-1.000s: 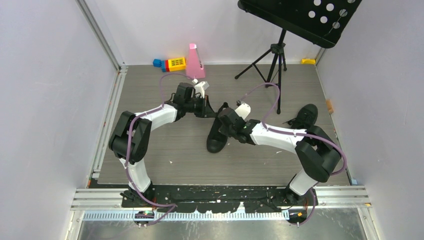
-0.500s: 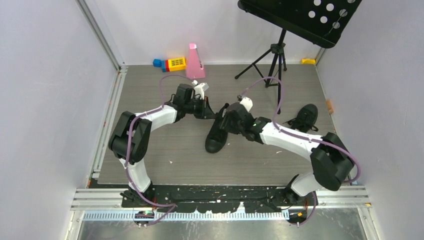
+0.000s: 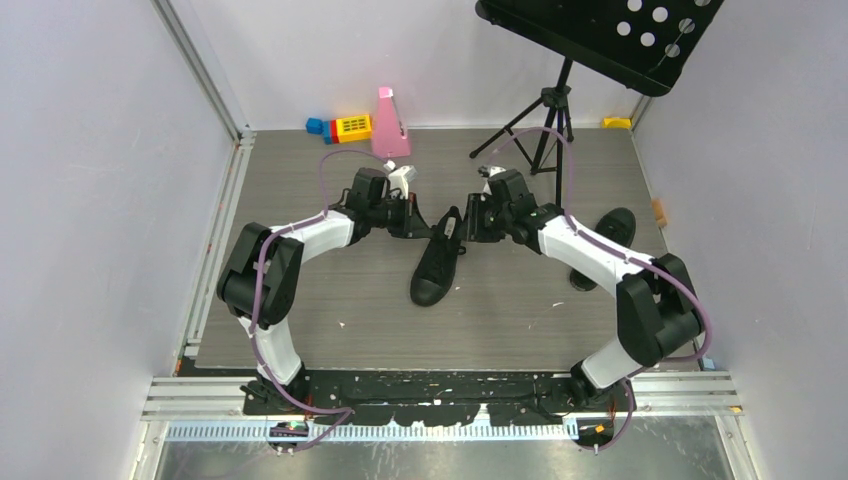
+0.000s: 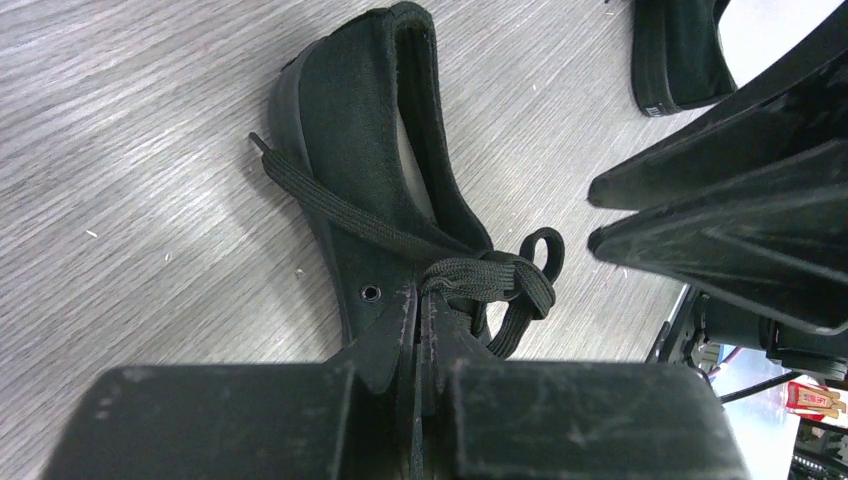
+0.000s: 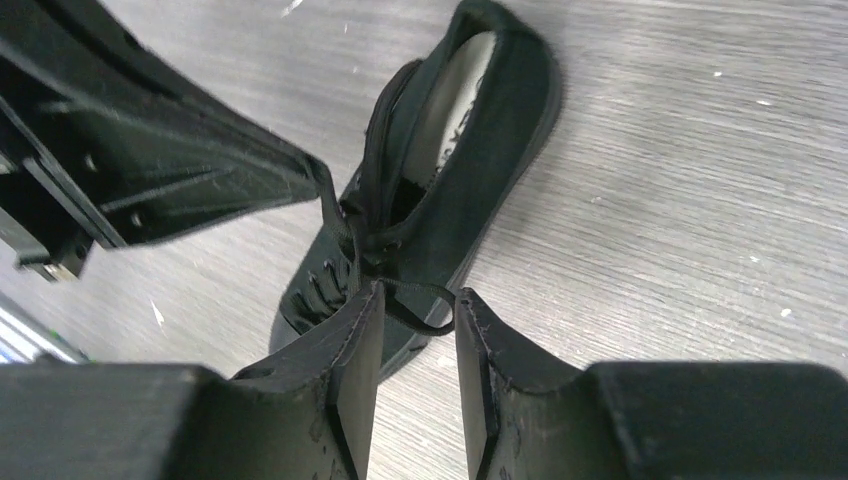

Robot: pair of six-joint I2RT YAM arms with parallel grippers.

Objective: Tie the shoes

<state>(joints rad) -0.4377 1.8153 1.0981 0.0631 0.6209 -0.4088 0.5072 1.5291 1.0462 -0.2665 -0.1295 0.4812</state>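
Observation:
A black sneaker (image 3: 437,262) lies mid-floor, toe toward me; it also shows in the left wrist view (image 4: 370,130) and the right wrist view (image 5: 480,140). My left gripper (image 3: 418,222) is at its ankle opening from the left, shut on a black lace (image 4: 480,272) at the knot (image 4: 430,300); a lace loop (image 4: 525,300) hangs beside it. My right gripper (image 3: 472,222) is at the opening from the right, open (image 5: 418,305), with a thin lace loop (image 5: 425,295) lying between its fingertips. A second black sneaker (image 3: 610,232) lies right, partly behind my right arm.
A black tripod music stand (image 3: 545,130) stands just behind my right arm. A pink metronome (image 3: 389,122) and coloured blocks (image 3: 345,127) sit at the back wall. A yellow piece (image 3: 617,122) lies in the back right corner. Walls close both sides.
My right arm has swung from over the sneaker's laces back and to the right, to beside the ankle opening, uncovering the shoe. The left arm has stayed in place.

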